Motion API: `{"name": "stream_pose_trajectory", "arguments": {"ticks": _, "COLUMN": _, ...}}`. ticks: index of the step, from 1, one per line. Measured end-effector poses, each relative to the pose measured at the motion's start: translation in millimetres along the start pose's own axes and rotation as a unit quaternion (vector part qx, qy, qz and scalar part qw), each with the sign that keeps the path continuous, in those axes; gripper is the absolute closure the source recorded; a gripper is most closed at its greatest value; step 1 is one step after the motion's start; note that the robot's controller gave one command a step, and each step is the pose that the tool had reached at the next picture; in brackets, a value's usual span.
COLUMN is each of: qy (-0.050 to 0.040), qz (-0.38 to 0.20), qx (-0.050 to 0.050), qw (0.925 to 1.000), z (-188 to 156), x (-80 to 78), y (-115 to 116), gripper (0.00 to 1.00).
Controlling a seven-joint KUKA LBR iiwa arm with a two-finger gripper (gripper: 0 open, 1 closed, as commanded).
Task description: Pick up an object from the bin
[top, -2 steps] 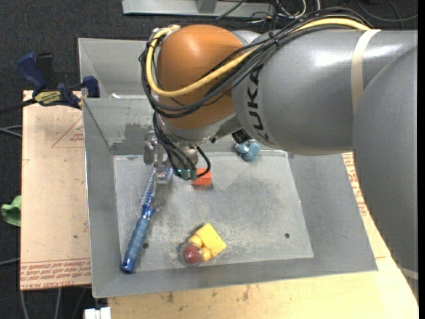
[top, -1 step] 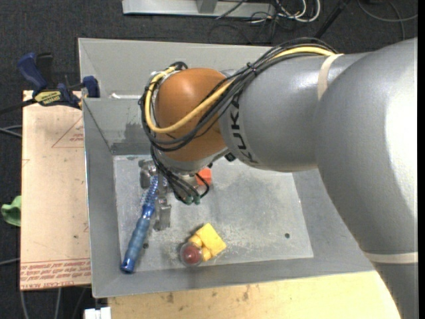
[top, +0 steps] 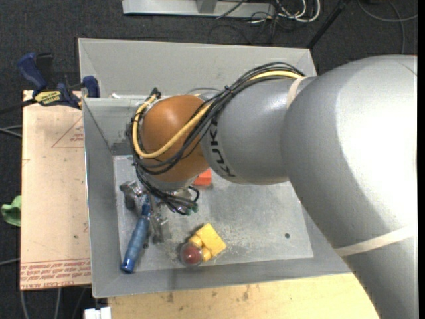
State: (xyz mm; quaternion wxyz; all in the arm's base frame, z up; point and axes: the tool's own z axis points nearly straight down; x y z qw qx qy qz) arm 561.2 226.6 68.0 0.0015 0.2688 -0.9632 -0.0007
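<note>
- Gripper (top: 154, 221): low over the lower-left floor of the bin (top: 265, 226); open or closed cannot be told.
- Blue pen-shaped tool (top: 135, 243): lying tilted, upper end just beside the gripper.
- Yellow block (top: 210, 239) with red ball (top: 192, 254): near, to the right.

bin (top: 265, 234): grey sheet metal, matt, floor scuffed and speckled with fine marks
arm shell (top: 319, 131): smooth grey, satin sheen, looks like painted metal
orange cover (top: 169, 138) at the wrist: smooth, glossy, hard plastic by the look
cables (top: 199, 115) over it: black and yellow sheathing, rubbery, slight shine
gripper (top: 154, 228): bare metal, dull glints
blue pen-shaped thing (top: 136, 239): glossy plastic
yellow block (top: 210, 239): smooth plastic, semi-matt
dark red ball (top: 191, 255) touching it: glossy, bright highlight on top
</note>
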Motion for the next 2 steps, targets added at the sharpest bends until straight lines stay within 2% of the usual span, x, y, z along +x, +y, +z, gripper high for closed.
{"name": "stream_pose_trajectory", "arguments": {"ticks": 1, "qy": -0.0017, "qz": 0.001, "qx": 0.000, "qw": 1.0000, "z": -2, "x": -1.1, "y": -1, "gripper": 1.00}}
{"name": "stream_pose_trajectory", "arguments": {"ticks": 2, "qy": -0.0066, "qz": -0.079, "qx": 0.002, "qw": 0.9969, "z": -172, "x": -12.7, "y": -12, "gripper": 1.00}}
